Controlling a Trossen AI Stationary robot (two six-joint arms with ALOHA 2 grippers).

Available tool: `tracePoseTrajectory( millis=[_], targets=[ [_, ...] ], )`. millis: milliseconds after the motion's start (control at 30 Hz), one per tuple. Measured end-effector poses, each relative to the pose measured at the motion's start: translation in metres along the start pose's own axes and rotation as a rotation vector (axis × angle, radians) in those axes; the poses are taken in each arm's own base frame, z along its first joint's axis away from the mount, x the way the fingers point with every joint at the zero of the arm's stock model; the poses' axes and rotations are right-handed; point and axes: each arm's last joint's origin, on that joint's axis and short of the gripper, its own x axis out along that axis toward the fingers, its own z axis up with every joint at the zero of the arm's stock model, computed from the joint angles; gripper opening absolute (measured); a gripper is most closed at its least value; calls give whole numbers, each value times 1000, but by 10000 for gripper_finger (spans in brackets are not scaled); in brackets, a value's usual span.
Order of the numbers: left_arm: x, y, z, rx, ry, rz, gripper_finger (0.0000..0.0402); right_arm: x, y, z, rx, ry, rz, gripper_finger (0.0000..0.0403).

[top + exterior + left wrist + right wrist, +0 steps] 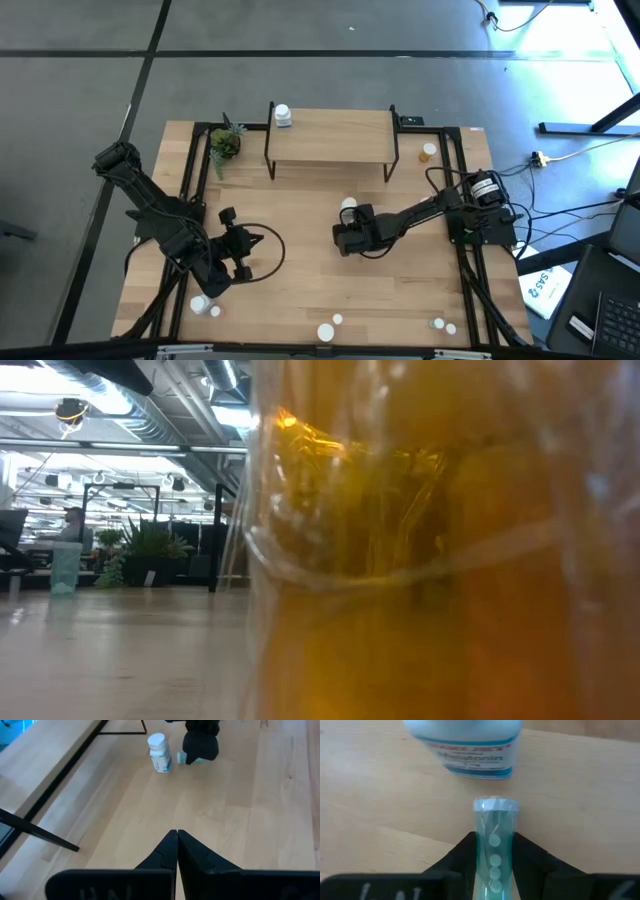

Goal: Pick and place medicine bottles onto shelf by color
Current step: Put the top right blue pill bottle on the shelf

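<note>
Between the fingers of the right gripper (494, 870) lies a pale green bottle (494, 845), pinched on both sides, cap pointing toward a white bottle (470, 750) just beyond. Left gripper (177, 845) waits over bare table (240, 810), fingers pressed together.

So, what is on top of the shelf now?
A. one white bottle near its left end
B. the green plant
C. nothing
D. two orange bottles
A: in the high view a single white bottle stands on the shelf near its left end; the plant sits on the table beside it.
</note>
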Motion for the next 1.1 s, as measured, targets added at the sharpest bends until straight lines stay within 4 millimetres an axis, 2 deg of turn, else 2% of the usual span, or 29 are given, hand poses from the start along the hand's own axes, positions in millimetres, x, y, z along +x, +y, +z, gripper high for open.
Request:
tracePoseTrajectory(
  millis=[267, 533, 767, 1100],
  targets=[
    [0, 0, 0, 47, 4, -3, 11, -3, 1, -7, -162, -10, 17, 107],
    [4, 2, 2, 71, 26, -1, 71, -15, 17, -7, -322, -15, 75, 107],
    [17, 11, 9, 81, 39, 57, 116, -26, 31, -2, -516, -93, 112, 108],
    [33, 25, 18, 101, 60, 138, 122, -48, 55, 7, -767, -279, 164, 108]
  ],
)
